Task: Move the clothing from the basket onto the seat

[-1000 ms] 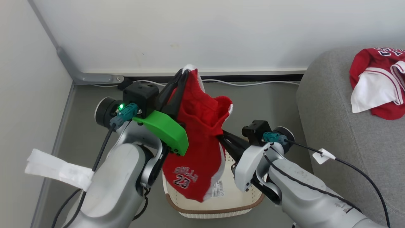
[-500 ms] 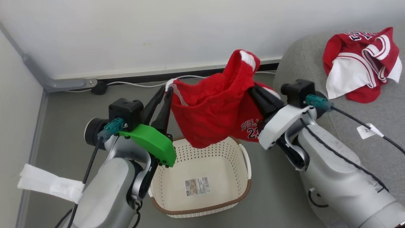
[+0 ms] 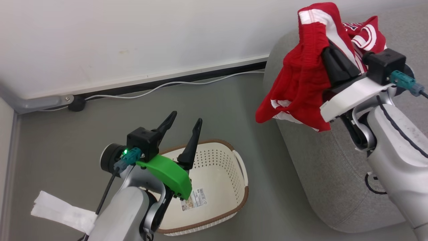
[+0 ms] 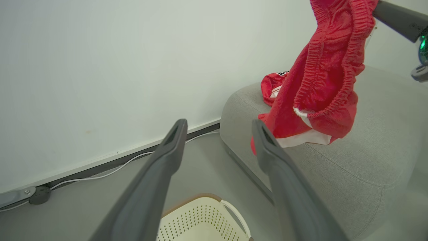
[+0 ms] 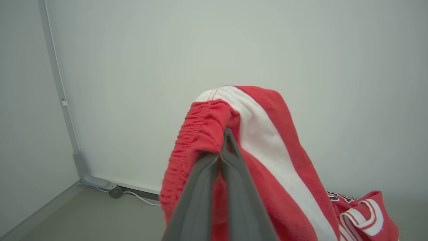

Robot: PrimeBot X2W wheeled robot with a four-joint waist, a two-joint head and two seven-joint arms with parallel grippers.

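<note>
Right gripper [image 3: 326, 50]: 2 fingers pressed together, pinching the gathered waistband of the red shorts [image 3: 301, 80] and holding it up high. Seen from the right wrist, tips buried in the fold, with the white side stripe draped over them and down to the right. Rest of the shorts hanging loose below the fingers, touching no surface, above the rounded edge of the grey sofa [image 3: 317, 160] beneath the gripper. Red jersey [image 3: 366, 30] crumpled on the sofa just beyond the gripper, partly hidden behind the shorts.

Left gripper [image 3: 186, 117]: 2 fingers spread wide, gripping nothing, pointing up toward the white wall [image 3: 133, 33]. Right under its wrist, the cream basket [image 3: 217, 160] on the grey floor [image 3: 67, 127], bottom bare around a label sticker [image 3: 194, 201]. Shorts well apart from this gripper, up and off to its right, with the sofa below them. White cable [image 3: 174, 83] along the foot of the wall, ahead of the fingertips.
</note>
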